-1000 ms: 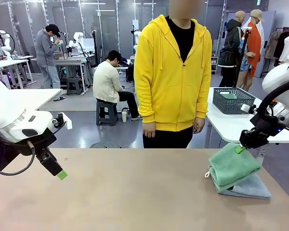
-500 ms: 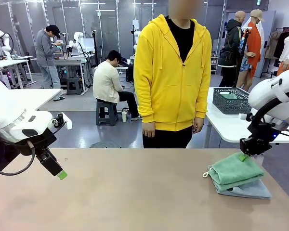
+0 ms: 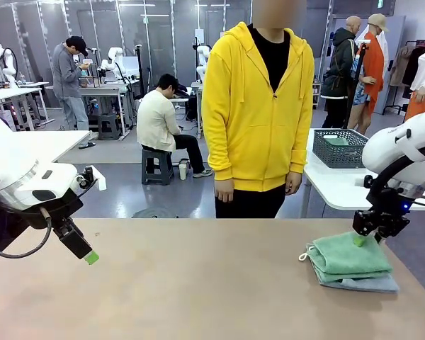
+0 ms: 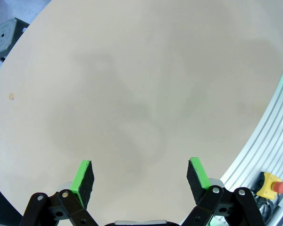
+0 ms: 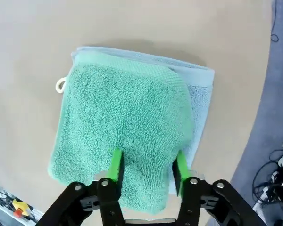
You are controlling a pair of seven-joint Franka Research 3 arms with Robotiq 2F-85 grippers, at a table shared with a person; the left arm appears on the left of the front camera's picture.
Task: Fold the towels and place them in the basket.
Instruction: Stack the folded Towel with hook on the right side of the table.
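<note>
Your right gripper (image 5: 147, 167) is open over the sea-green towel (image 5: 122, 141).
It hides most of the grey-blue towel (image 5: 198, 94) beneath (left gripper (image 4: 140, 176) gapes, holding nothing).

Looks like we're in a robotics lab, the big open kind with lots of stations. Far left there are white tables (image 3: 18, 92) carrying small white robot arms (image 3: 114, 59), with one person (image 3: 71, 78) standing at them and another sitting on a low stool (image 3: 158, 164). We've got grey partition walls (image 3: 156, 28) at the back, a bare grey floor (image 3: 127, 184), and clothes on a rack (image 3: 414, 67) far right. In the left wrist view, a yellow emergency-stop button (image 4: 271, 185) sits off the table's edge.
</note>
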